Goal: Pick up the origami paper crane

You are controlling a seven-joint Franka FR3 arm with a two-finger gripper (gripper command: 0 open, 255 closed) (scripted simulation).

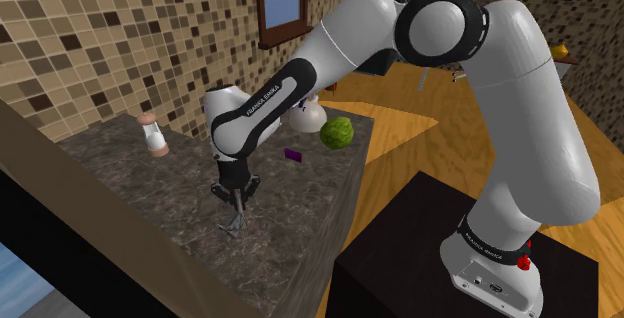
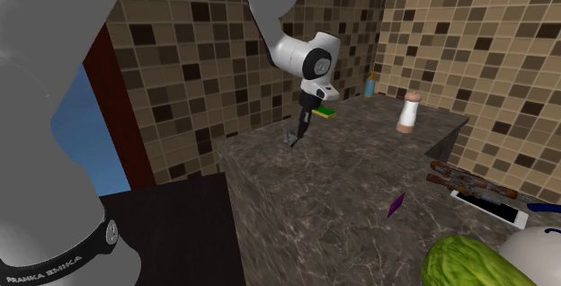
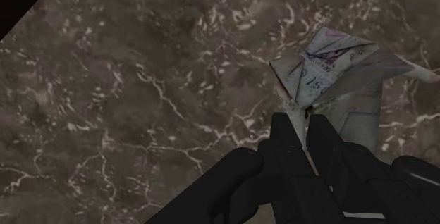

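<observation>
As the arm reaches down over the dark marbled table [image 1: 300, 194], its pincer [image 3: 307, 127] is clamped on a lower fold of the printed paper crane [image 3: 338, 67]. In the shoulder view, a pale capped bottle [image 1: 152, 134] stands well apart at ten o'clock.

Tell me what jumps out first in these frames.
The black gripper clasping a printed paper crane on the dark marbled countertop catches the eye first. Next comes the big white arm arching over from its stand at the shoulder view's lower right, then the green cabbage farther along the counter.
</observation>
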